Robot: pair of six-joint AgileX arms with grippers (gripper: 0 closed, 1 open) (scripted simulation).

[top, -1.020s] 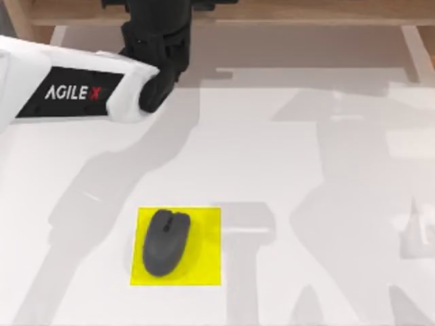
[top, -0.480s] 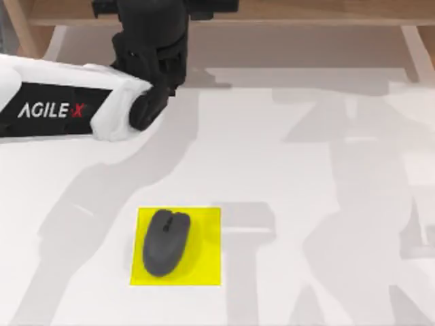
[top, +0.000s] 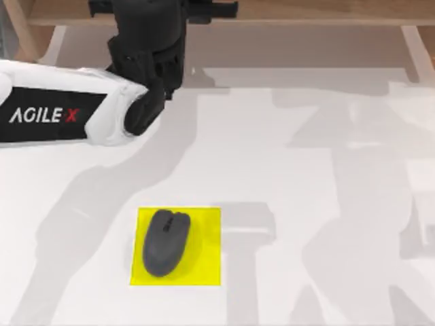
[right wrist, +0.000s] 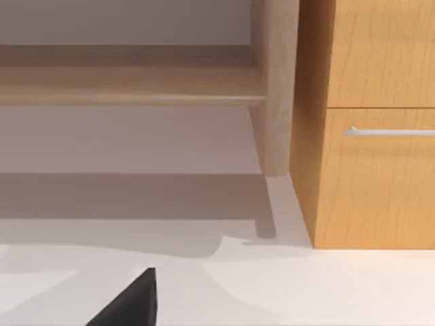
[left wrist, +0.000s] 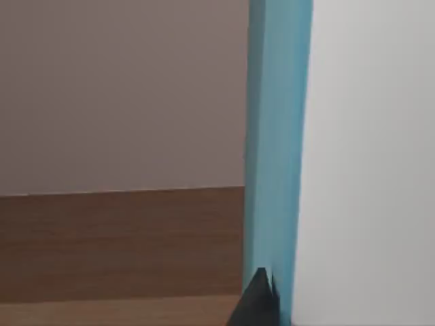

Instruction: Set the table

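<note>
The white table (top: 306, 170) spreads across the top view. On its front left lies a small yellow mat (top: 204, 258) with a dark grey computer mouse (top: 165, 242) resting on it. My left arm reaches in from the left, and its black left gripper (top: 148, 41) is at the back edge, up against the wooden shelf (top: 306, 10). In the left wrist view an upright teal-edged white panel (left wrist: 279, 136) stands very close, with brown wood (left wrist: 115, 244) beside it. A dark corner of my right gripper (right wrist: 129, 302) hovers over the table (right wrist: 326, 285).
The light-brown shelf runs along the table's far side, with a flat upright board and a wooden drawer front with a metal handle (right wrist: 387, 132) in the right wrist view. Open tabletop lies right of the mat.
My left arm has slid toward the left and its black wrist has moved a little away from the shelf. Mat and mouse have not moved.
</note>
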